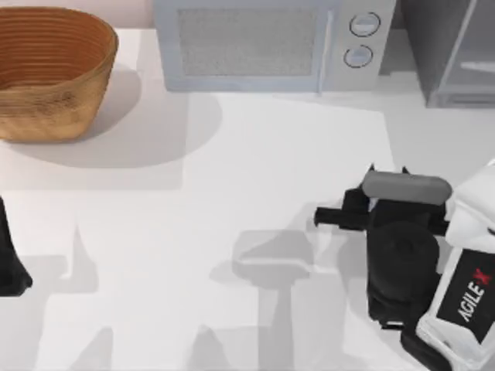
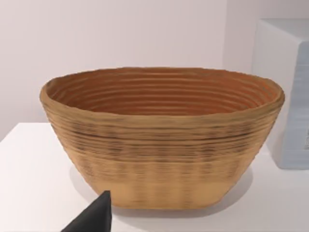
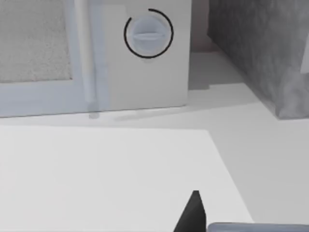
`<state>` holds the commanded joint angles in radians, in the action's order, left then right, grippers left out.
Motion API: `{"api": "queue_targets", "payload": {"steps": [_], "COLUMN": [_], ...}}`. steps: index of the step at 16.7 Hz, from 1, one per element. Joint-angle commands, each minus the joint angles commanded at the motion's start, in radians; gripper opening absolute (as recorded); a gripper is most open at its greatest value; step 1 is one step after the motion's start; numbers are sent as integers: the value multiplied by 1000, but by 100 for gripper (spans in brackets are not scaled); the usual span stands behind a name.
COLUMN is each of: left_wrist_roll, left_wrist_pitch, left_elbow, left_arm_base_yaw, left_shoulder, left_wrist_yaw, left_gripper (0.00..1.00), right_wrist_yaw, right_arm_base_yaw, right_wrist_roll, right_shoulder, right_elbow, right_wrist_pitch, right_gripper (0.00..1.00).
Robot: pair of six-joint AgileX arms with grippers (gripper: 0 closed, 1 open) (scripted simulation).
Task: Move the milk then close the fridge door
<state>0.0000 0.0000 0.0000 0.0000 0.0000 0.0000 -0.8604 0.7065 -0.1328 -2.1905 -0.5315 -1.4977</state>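
**While the right hand is waiting nearest the fridge, the milk is going unplaced**

Because the coming move depends on which arm is closer to the fridge, the layout is worth reading from the microwave [image 1: 267, 42] outward. The white bench [image 1: 232, 232] is carrying everything. The dark speckled fridge cabinet [image 1: 421, 46] is standing just to the right of the microwave at the back. The fridge door [image 1: 456, 50] is showing as a pale panel running slantwise along the cabinet, so I am judging it to be hanging open. The woven basket [image 1: 54, 69] is sitting to the left of the microwave, a little apart from it.

The right hand [image 1: 387, 171] is hovering in front of the microwave's knob end and pointing back towards it. That is putting the fridge to its right and farther back, much nearer this arm than the other. Whether this hand is spread or pressed together I cannot tell. The left hand [image 1: 11, 267] is parked well to the front-left of the microwave, and its state is just as unclear.

I cannot tell where the milk is, so its long axis is staying unknown.

The right wrist view is giving the lower knob [image 3: 148, 34] and the cabinet's speckled side wall [image 3: 256, 48] close up. The left wrist view is looking into the basket's ribbed inside [image 2: 161, 92], with the microwave's side beside it.
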Motion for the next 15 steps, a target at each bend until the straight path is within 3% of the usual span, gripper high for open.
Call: {"api": "queue_targets", "payload": {"steps": [11,15], "left_wrist_roll": [0,0], "left_wrist_pitch": [0,0], "left_elbow": [0,0], "left_arm_base_yaw": [0,0], "left_shoulder": [0,0], "left_wrist_yaw": [0,0], "left_gripper": [100,100], "right_wrist_yaw": [16,164], "right_arm_base_yaw": [-12,-147], "right_wrist_roll": [-1,23], "right_shoulder": [115,230], "right_elbow": [12,30], "right_wrist_pitch": [97,146], "right_gripper": [0,0]}}
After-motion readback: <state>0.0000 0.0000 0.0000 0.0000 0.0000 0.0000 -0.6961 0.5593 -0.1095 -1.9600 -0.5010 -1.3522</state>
